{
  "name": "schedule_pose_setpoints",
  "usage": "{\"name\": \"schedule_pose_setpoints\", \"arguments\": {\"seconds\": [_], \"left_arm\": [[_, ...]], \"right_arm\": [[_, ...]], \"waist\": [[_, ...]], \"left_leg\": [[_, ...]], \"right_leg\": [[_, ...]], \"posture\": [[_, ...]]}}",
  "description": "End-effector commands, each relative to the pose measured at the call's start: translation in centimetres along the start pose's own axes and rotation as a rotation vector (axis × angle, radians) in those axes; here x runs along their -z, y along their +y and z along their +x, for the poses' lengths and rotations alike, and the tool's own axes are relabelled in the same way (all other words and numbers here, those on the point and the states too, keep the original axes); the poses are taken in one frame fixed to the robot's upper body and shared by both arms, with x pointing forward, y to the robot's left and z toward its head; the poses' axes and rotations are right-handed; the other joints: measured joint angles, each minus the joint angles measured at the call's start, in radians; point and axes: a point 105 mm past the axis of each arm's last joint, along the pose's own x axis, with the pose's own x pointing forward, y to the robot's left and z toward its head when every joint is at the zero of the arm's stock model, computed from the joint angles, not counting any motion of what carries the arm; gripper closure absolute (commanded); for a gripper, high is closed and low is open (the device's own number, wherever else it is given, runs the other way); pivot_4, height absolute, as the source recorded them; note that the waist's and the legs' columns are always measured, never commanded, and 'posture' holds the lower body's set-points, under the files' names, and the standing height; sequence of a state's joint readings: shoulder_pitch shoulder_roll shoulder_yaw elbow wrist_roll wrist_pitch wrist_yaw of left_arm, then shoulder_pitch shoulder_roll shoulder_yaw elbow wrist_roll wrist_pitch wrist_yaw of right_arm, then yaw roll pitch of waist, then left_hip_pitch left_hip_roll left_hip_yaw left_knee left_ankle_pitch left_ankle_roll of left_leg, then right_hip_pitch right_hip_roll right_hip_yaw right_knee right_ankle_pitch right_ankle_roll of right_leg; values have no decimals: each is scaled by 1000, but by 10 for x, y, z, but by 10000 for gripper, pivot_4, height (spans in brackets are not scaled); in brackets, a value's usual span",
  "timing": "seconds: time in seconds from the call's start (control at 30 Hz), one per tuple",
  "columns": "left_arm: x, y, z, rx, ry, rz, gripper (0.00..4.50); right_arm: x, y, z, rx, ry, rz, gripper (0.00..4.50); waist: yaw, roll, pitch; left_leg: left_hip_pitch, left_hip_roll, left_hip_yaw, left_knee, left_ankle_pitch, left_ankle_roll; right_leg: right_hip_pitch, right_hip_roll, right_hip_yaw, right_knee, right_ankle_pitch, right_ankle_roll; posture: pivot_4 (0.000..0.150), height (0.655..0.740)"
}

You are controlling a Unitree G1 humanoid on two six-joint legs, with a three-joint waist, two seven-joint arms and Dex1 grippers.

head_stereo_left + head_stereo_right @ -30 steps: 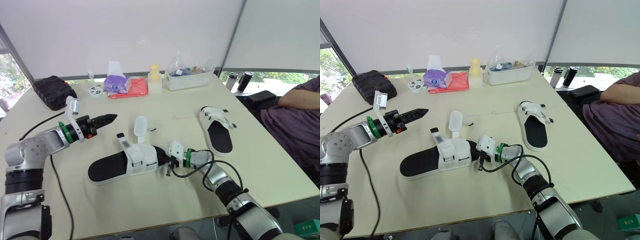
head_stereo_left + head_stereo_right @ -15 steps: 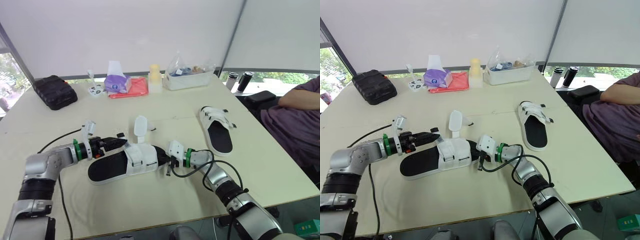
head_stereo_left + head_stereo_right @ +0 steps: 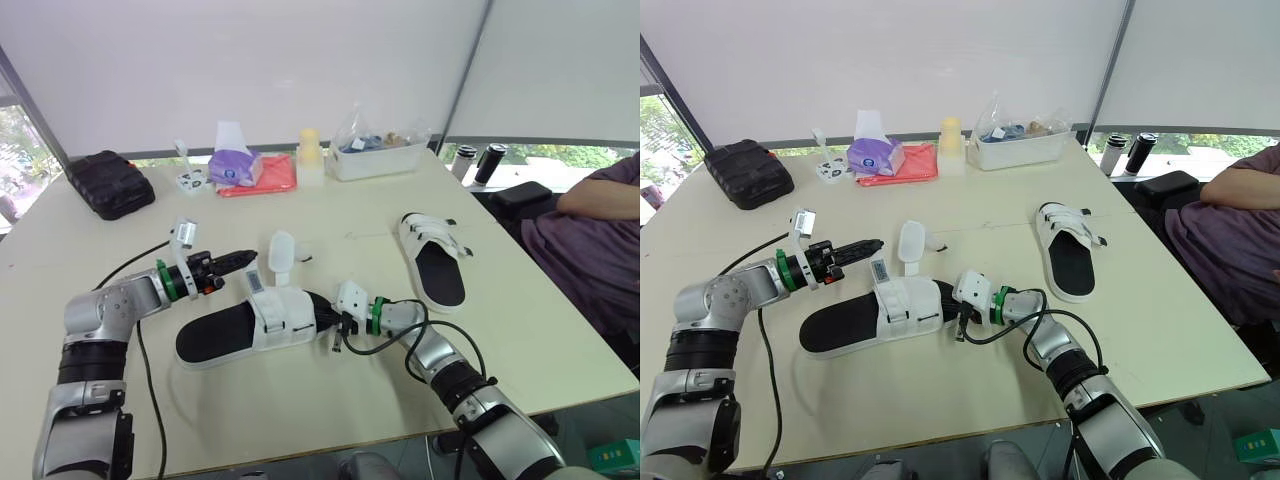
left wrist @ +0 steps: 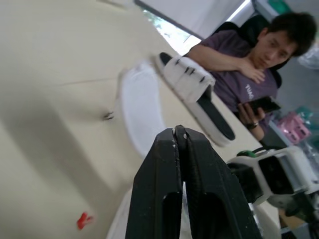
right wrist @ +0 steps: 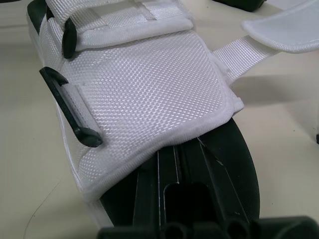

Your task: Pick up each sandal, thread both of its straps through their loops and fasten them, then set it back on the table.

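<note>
Status: far sandal (image 3: 438,272), well off to the right of the near sandal (image 3: 225,335), lies flat with both straps across its upper. We read that one as done.

Near sandal lies flat on the table (image 3: 300,400) and is not done. A wide strap (image 3: 281,250) stands up loose on its far side. In the right wrist view the black loop (image 5: 70,107) on the near sandal's other edge has nothing through it.

The heel-side strap, with a tag (image 3: 253,283) on it, seems to stick up too. The view is poor, so we can't tell whether it's threaded.

Left gripper (image 3: 243,257) hovers just past the near sandal's far edge, close to both straps, pinched closed on the end of the tagged strap. Right gripper (image 3: 322,313) is up against the near sandal's toe end; we can't tell if it's grasping.

By our read, what's left is to lift the near sandal, thread and fasten both straps, and put it back down.
</note>
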State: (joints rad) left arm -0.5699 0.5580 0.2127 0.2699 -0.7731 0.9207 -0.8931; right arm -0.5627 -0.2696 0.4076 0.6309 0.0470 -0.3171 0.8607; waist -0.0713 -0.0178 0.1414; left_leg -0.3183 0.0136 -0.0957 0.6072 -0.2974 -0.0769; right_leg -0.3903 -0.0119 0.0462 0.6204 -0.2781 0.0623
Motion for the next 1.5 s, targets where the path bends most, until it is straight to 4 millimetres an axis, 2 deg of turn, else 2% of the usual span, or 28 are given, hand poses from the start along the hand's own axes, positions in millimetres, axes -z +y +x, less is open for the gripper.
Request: {"name": "schedule_pose_setpoints", "arguments": {"seconds": [0.03, 0.2, 0.4, 0.53, 0.73, 0.83, 0.93, 1.07, 1.23, 1.3, 1.4, 1.5], "left_arm": [[-21, -18, 4, 70, -55, 45, 44635], [-18, -7, 10, 27, -46, 49, 44635], [-1, 26, 5, -106, 2, 28, 44635], [19, 48, -1, -181, 74, 25, 44635], [45, 52, 5, -155, 194, 88, 44635], [41, 52, 7, -154, 177, 93, 35070], [35, 53, 5, -155, 162, 99, 21777], [22, 54, -7, -185, 152, 157, 1843], [-4, 45, -32, -175, 136, 200, 1843], [-25, 32, -35, -135, 101, 214, 1843], [-45, 14, -24, -64, 62, 222, 1843], [-44, 1, -2, 13, 87, 213, 1843]], "right_arm": [[102, 51, -32, -74, 397, 203, 45000], [102, 51, -31, -78, 398, 202, 45000], [103, 51, -33, -75, 402, 201, 45000], [103, 51, -33, -75, 403, 201, 45000], [103, 51, -32, -78, 402, 199, 45000], [102, 51, -31, -76, 401, 198, 45000], [103, 51, -32, -76, 402, 198, 45000], [103, 51, -32, -74, 404, 201, 45000], [103, 51, -32, -74, 403, 204, 45000], [103, 50, -32, -75, 400, 204, 45000], [102, 51, -31, -82, 400, 200, 45000], [101, 49, -28, -83, 398, 196, 45000]], "waist": [[0, 0, 0], [0, 0, 0], [0, 0, 0], [0, 0, 0], [1, 0, -1], [0, 0, -1], [0, 0, -1], [-1, -1, -1], [-1, -1, -1], [-1, -1, -1], [1, -2, -1], [0, -2, -1]], "left_leg": [[0, 0, 0, 0, 0, 0], [0, -1, 0, 0, 0, 0], [1, -1, 0, 0, 0, 0], [1, -1, 0, 0, 0, 0], [1, -1, 0, 0, 0, 0], [1, -1, 0, 0, 0, 0], [0, -1, -1, 0, 0, 0], [0, -1, -1, 0, 0, 0], [1, -1, -2, 0, 0, 0], [1, 0, -2, 0, 0, 0], [0, 0, -6, 1, 0, 0], [0, 0, -8, 1, 0, 0]], "right_leg": [[0, 0, 0, 0, 0, 0], [0, 0, 0, 0, 0, 0], [0, 1, 0, 0, 0, 0], [0, 1, 0, 0, 0, 0], [1, 0, 0, 0, 0, 0], [1, 0, 0, 0, 0, 0], [1, 0, 0, 0, 0, 0], [1, 0, -1, 0, 0, 0], [0, 0, -1, 0, 0, 0], [0, 0, -1, 0, 0, 0], [0, 0, -3, 0, 0, 0], [1, 0, -3, 0, 0, 0]], "posture": [[1500, 7400], [1500, 7400], [1500, 7400], [1500, 7400], [1500, 7400], [1500, 7400], [1500, 7400], [1500, 7400], [1500, 7400], [1500, 7400], [1500, 7400], [1500, 7400]]}}
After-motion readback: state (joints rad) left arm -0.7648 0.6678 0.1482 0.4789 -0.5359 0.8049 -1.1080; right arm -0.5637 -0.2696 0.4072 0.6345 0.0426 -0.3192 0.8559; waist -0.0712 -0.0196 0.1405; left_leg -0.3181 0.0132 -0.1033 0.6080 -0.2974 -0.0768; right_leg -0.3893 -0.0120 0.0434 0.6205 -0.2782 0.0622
